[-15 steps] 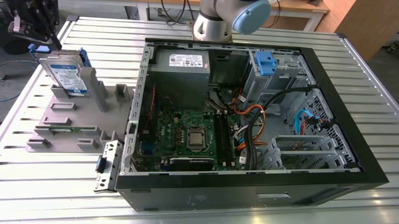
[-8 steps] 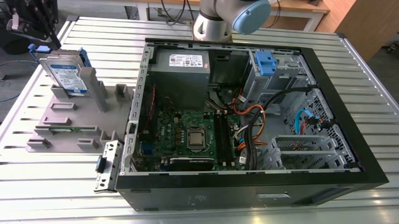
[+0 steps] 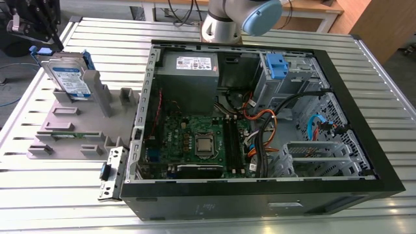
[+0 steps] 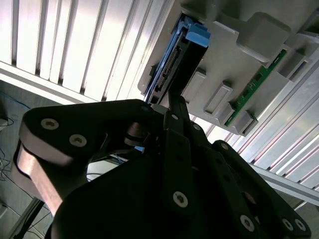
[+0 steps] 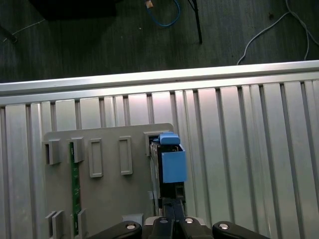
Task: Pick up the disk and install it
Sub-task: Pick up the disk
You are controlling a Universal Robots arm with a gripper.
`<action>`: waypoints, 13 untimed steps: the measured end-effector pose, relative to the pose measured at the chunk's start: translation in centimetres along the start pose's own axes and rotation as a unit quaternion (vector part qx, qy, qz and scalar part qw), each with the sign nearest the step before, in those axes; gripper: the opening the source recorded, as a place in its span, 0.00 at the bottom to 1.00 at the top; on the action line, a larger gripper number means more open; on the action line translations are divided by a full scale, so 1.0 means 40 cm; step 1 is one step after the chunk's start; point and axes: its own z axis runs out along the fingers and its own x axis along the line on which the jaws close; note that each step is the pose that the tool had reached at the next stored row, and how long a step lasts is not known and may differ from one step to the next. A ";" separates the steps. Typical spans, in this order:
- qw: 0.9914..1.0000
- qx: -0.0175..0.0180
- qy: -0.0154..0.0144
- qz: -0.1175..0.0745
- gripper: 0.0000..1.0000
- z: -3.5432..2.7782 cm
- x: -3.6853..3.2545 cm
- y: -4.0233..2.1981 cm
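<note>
1. The disk (image 3: pixel 70 78) stands on edge in a slot at one corner of the grey fixture plate (image 3: pixel 71 124). Its white-and-blue label shows in the exterior view, and a blue carrier frame runs along its edges.
2. The gripper (image 5: pixel 172 205) hangs above that same corner of the plate. Its fingers are drawn narrowly together with nothing between them, the tips near the disk's end but apart from it.
3. A green memory module (image 3: pixel 68 136) lies in another slot of the plate, well apart from the disk.
4. The open computer case (image 3: pixel 260 195) sits just beside the plate, on the exterior view's right, with its motherboard (image 3: pixel 195 141) exposed.
5. The plate rests on a slatted metal table (image 3: pixel 58 195).
</note>
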 end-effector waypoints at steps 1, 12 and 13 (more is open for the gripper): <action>1.000 0.000 0.000 0.000 0.11 0.000 0.000 0.000; 1.000 0.000 0.000 0.000 0.58 -0.001 0.000 0.000; 1.000 0.000 0.000 0.000 0.58 -0.001 0.000 0.000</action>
